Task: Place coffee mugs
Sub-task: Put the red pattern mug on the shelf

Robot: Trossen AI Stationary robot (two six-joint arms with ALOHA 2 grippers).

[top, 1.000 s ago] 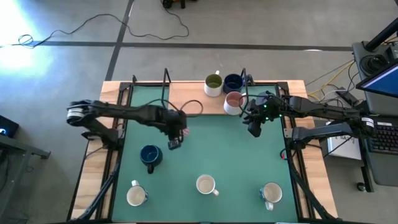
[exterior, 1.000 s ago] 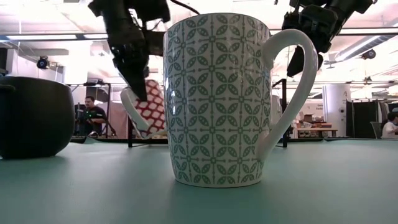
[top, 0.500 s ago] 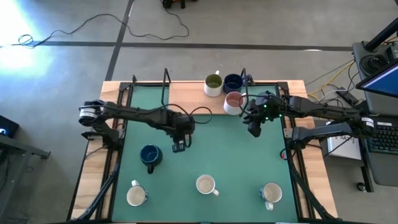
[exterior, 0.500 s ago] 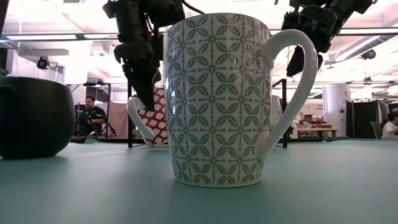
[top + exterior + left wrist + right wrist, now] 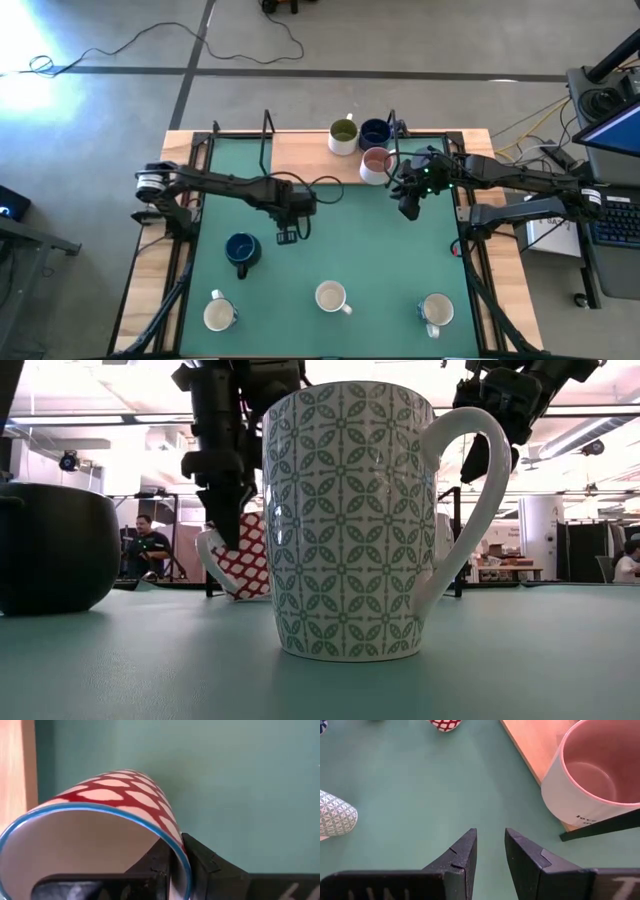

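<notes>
My left gripper [image 5: 288, 230] is shut on a red-and-white patterned mug [image 5: 245, 555] with a blue rim, low over the green mat left of centre. The mug is tilted; I cannot tell whether its base touches the mat. My right gripper [image 5: 408, 206] hangs open and empty near the pink-inside mug [image 5: 376, 163]. That mug, an olive-inside mug [image 5: 343, 135] and a dark blue mug [image 5: 375, 132] stand on the wooden strip [image 5: 300, 155] at the far edge. Another dark blue mug [image 5: 241, 250] and three white mugs [image 5: 331, 297] stand on the mat. My left gripper holds the red patterned mug by its rim wall [image 5: 176, 851], one finger inside the mug and one outside [image 5: 200, 860]. The fingers come from above, pointing down. The mug hangs tilted below them, its handle [image 5: 212, 555] toward the low view's left.
Black upright frame rods [image 5: 268, 135] stand at the table's far edge. The green-patterned white mug [image 5: 350, 520] stands close to the low camera. White mugs stand at the near left [image 5: 219, 314] and near right [image 5: 437, 311]. Open mat lies in the middle between the arms.
My left gripper has moved a little toward the table's right and near edges and gone down, still shut on the red patterned mug. The mug has come down from clear above the mat to close to it, still tilted.
</notes>
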